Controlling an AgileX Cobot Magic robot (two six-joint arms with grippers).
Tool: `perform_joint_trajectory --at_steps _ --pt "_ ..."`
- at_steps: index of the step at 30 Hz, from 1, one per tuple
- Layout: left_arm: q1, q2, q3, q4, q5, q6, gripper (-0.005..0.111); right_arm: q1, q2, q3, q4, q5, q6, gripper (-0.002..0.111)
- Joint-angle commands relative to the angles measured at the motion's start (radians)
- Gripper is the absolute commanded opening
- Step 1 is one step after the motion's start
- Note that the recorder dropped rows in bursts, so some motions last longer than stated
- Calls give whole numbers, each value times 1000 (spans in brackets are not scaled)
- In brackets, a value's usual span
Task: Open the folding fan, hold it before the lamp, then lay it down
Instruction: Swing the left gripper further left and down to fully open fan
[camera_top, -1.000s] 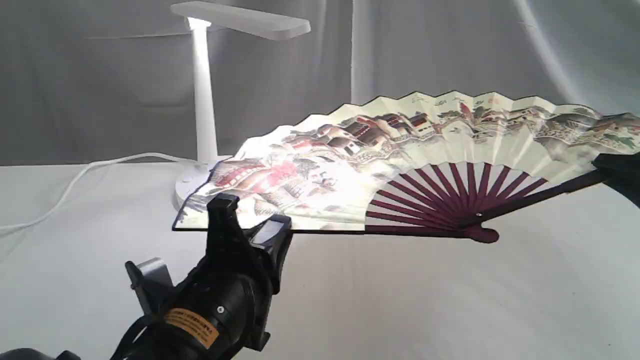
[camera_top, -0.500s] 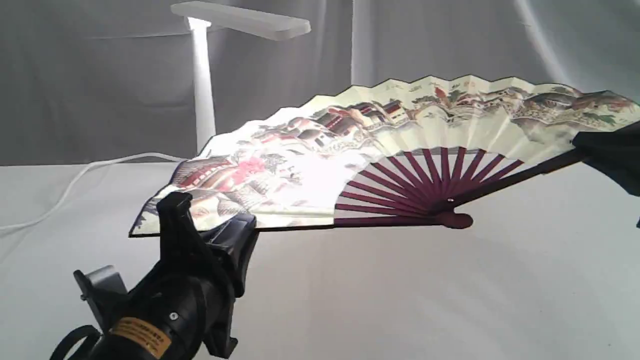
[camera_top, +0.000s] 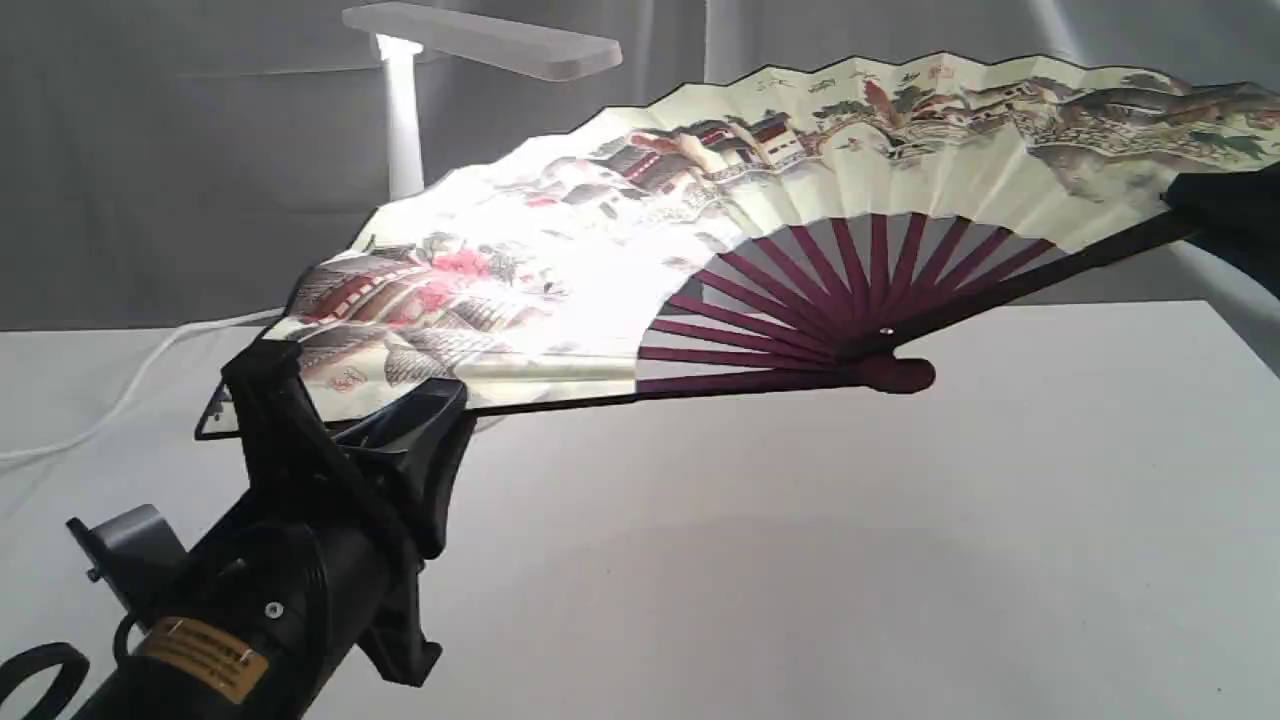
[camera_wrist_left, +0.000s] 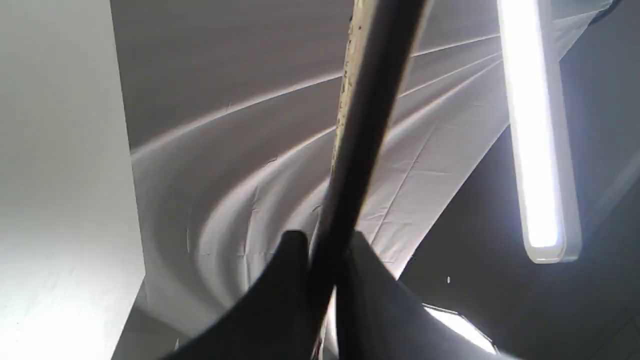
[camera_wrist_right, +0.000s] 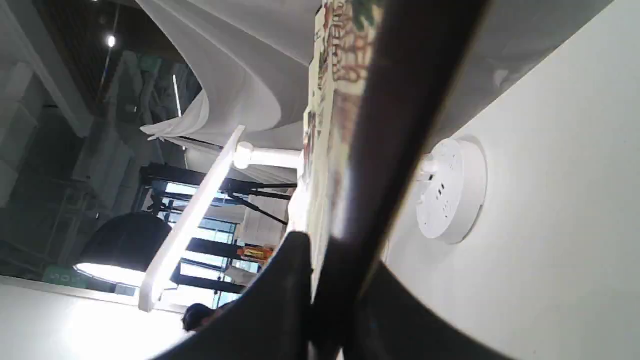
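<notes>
The folding fan (camera_top: 800, 180) is spread wide and held up off the white table, its painted face toward the exterior camera, its maroon ribs meeting at the pivot. Behind its left part stands the lit lamp (camera_top: 405, 110); the fan hides the lamp's base. My left gripper (camera_top: 345, 400) is shut on the fan's left guard (camera_wrist_left: 360, 130). My right gripper (camera_top: 1200, 215), at the right edge, is shut on the right guard (camera_wrist_right: 400, 140). In the right wrist view the lamp's round base (camera_wrist_right: 452, 190) sits on the table beyond the fan. The lamp's bright bar head (camera_wrist_left: 537, 130) shows in the left wrist view.
The lamp's white cord (camera_top: 130, 375) trails over the table toward the left edge. A grey cloth backdrop (camera_top: 200, 180) hangs behind the table. The white table (camera_top: 800, 560) stretches wide in front of the fan.
Both grippers have lifted the spread fan and carried it left; it now hides the lamp's base and lower stem, with its upper edge risen high in the view.
</notes>
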Motion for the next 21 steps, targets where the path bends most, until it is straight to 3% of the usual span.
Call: perform_joint_trajectory --at_steps 1,14,21 --pt "29 -22 20 -295 -90 -22 0 -21 -7 -7 83 -84 -32 0" --pt "30 -22 20 -414 -90 -20 0 129 -7 -7 83 -144 -32 0" --pt "113 -46 36 -344 -90 -34 0 140 -7 -7 83 -125 -32 0"
